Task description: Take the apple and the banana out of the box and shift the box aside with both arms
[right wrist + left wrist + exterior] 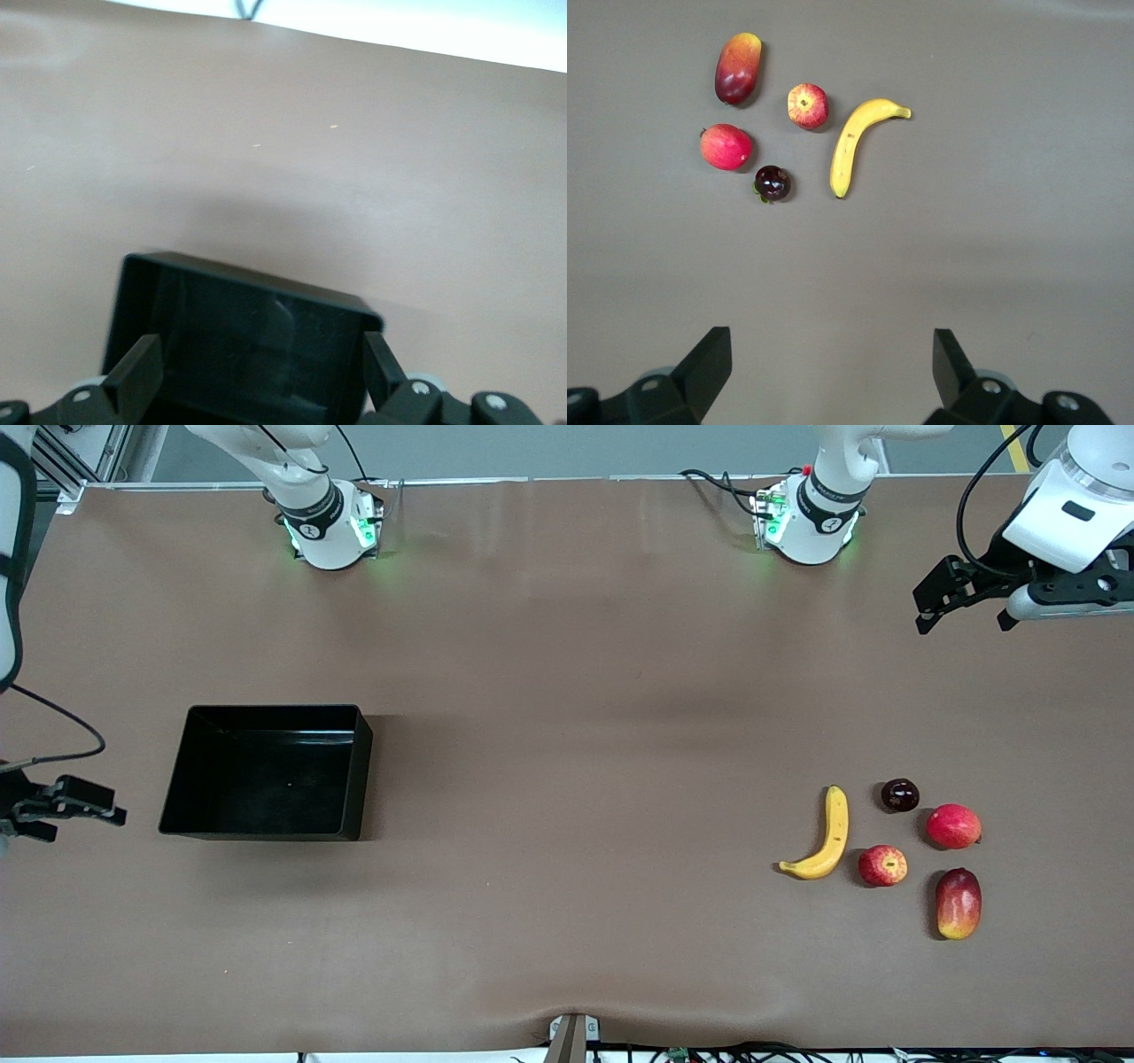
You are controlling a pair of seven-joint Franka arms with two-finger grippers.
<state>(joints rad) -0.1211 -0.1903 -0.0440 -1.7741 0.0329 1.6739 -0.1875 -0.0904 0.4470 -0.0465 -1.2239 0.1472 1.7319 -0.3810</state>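
Front view: my left gripper (966,609), fingers spread and holding nothing, hangs over the table at the left arm's end. My right gripper (84,810), also spread and empty, sits beside the black tray (190,766), which holds nothing. Banana (828,837) and apple (882,865) lie side by side on the table near a mango (959,903).

Left wrist view: fingers (704,367) apart; banana (855,142), apple (807,105), dark maroon fruit (772,182).

Right wrist view: fingers (133,376) apart at the tray (142,292).
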